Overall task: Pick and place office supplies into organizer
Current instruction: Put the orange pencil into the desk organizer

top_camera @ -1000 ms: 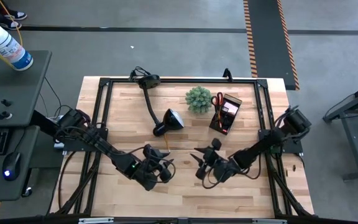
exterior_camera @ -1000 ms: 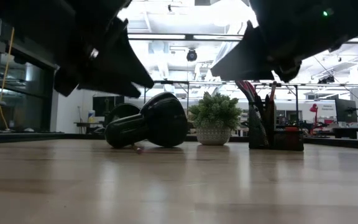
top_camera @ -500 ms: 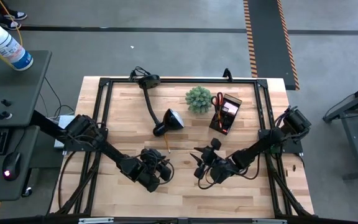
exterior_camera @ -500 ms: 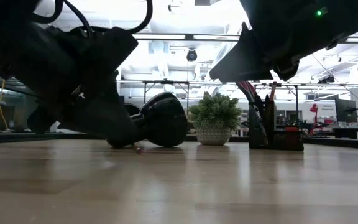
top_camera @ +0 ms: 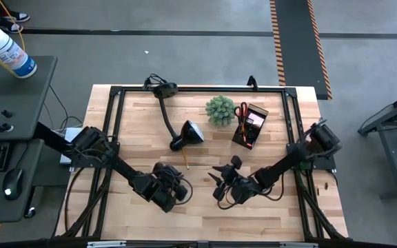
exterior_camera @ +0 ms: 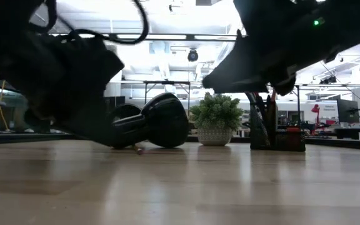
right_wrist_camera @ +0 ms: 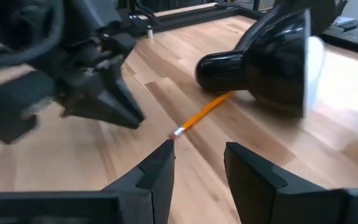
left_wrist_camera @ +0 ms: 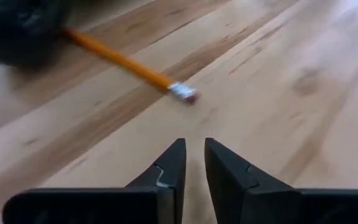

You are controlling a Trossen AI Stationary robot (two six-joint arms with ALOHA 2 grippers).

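Closing up fast, the left gripper (left_wrist_camera: 191,163) now has its two fingers almost together with only a thin gap and nothing between them; a second ago they stood much wider. It has dropped low over the table (top_camera: 274,213) near the front middle, and in the low view it has come down from up high to sit as a big dark shape in front of the lamp (exterior_camera: 158,122). The right gripper (right_wrist_camera: 199,163) has hardly changed: its fingers stay apart, holding nothing, pointed at the orange pencil (right_wrist_camera: 202,114). That arm has slid a little toward the left one. The pencil lies flat on the wood, just ahead of both grippers, and neither one touches it. Its far end goes under the black lamp head (right_wrist_camera: 272,59), so I cannot see how long it is. From above the pencil (top_camera: 185,160) is only a thin line by the lamp, and the left gripper (top_camera: 173,184) is lost in the dark arm. The organizer (top_camera: 250,126) stands at the back right, just beside the green plant (top_camera: 220,109). Red-handled scissors (top_camera: 242,111) stick up out of it, and something pinkish shows inside, too small to name. In the low view, thin sticks stand up from the organizer (exterior_camera: 279,134), partly hidden by the right arm.
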